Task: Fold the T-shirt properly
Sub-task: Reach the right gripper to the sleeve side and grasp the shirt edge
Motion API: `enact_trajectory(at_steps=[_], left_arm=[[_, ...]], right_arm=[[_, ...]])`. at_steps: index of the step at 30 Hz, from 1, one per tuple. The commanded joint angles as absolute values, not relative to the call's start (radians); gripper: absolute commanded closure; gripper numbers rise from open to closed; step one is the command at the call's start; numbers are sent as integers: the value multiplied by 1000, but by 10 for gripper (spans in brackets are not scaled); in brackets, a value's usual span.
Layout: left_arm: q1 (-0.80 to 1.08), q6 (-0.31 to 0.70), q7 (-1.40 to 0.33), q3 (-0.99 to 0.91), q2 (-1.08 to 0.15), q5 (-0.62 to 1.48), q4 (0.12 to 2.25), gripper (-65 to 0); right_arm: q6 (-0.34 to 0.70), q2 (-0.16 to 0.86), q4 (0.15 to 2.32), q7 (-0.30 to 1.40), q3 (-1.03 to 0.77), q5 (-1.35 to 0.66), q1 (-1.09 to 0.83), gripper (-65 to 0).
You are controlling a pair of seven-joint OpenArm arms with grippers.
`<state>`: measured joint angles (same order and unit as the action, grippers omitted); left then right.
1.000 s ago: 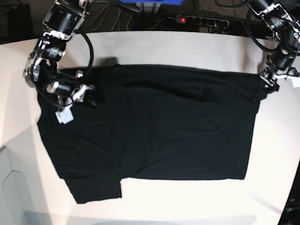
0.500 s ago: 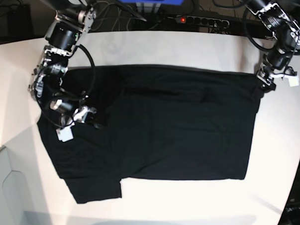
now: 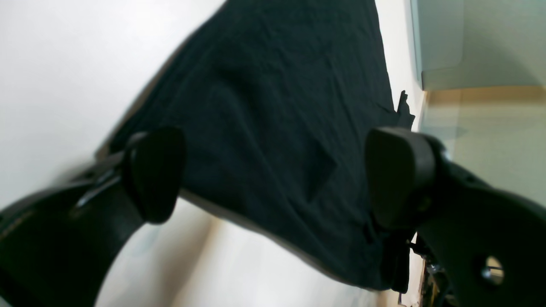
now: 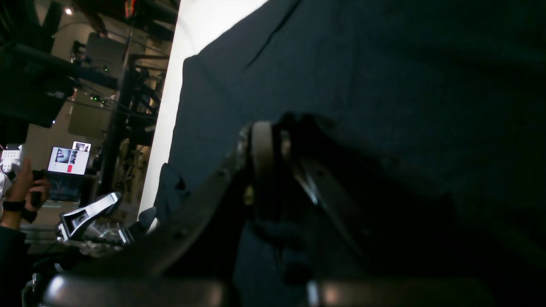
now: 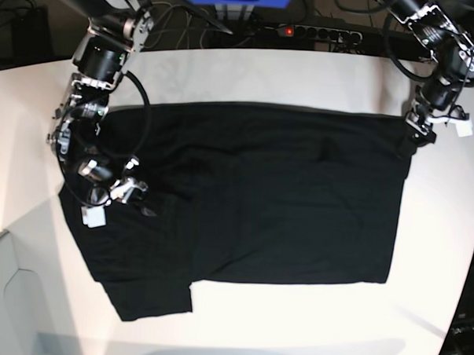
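White and bare at its edges, the surface (image 5: 249, 76) carries the T-shirt (image 5: 252, 202), a plain black cloth spread flat over most of its middle with no print showing. It makes the handiest landmark, so everything else is placed against it, left to right across the base view.

Off the shirt's left edge a pale grey panel (image 5: 11, 301) borders the surface. Over the shirt's left part, where one sleeve juts toward the near edge, sits the right gripper (image 5: 142, 198). Its jaws are closed, and in its wrist view dark cloth is bunched up around them, so it appears to be pinching a fold of the shirt, though the gloom of that view leaves the bite itself hard to make out. Holding the cloth there makes sense as the start of a fold that carries this side across the body.

Behind the shirt's far edge, beyond the surface, lie a power strip (image 5: 318, 32) and loose cables.

At the shirt's far right corner hangs the left gripper (image 5: 416, 138), jaws spread wide and holding nothing; its wrist view shows the two pads (image 3: 155, 175) standing on either side of the hem with the cloth lying slack below them. It looks placed to take that corner or steady it, judging by where it hangs. The fold is barely begun.
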<state>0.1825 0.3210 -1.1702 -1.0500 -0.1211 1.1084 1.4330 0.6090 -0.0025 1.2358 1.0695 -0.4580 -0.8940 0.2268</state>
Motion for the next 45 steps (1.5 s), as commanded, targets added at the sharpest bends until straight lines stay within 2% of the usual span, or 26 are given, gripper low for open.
enact_trajectory(at_steps=[1,13,19,25,33,39,43,44,45], left_arm=[[177,323,-1161,-1053,-137,1133,1446,-650],[177,326,-1158,-1053,-137,1133,1443,-650],[177,328,-1161,-1053,-137,1133,1443,-650],[177,328,-1162,-1053,-137,1133,1443,-650],[177,329,-1162,-1053,-137,1133,1442,-650],[179,332,-1165,-1052,-137,1133,1445,-650],[194,332,-1194,-1052,-139,1144,1454,-650],[194,332,-1204,-1052,-140,1144,1455,-643],[197,332,-1205,-1053,-140,1144,1463,-581]], right_arm=[[608,-1,1250,1049,-458,-923,248,0],[608,-39,1250,1049,-458,-923,252,-4],[608,-41,1250,1047,-460,-923,260,-115],[608,-42,1248,1049,-539,-923,265,-156],[608,-42,1248,1055,-549,-924,262,-227],[610,-28,1256,1053,-547,-1001,223,-198],[610,39,1259,1050,-547,-1044,182,-151],[610,58,1259,1050,-547,-1044,173,-136],[610,81,1259,1050,-547,-1044,163,-122]])
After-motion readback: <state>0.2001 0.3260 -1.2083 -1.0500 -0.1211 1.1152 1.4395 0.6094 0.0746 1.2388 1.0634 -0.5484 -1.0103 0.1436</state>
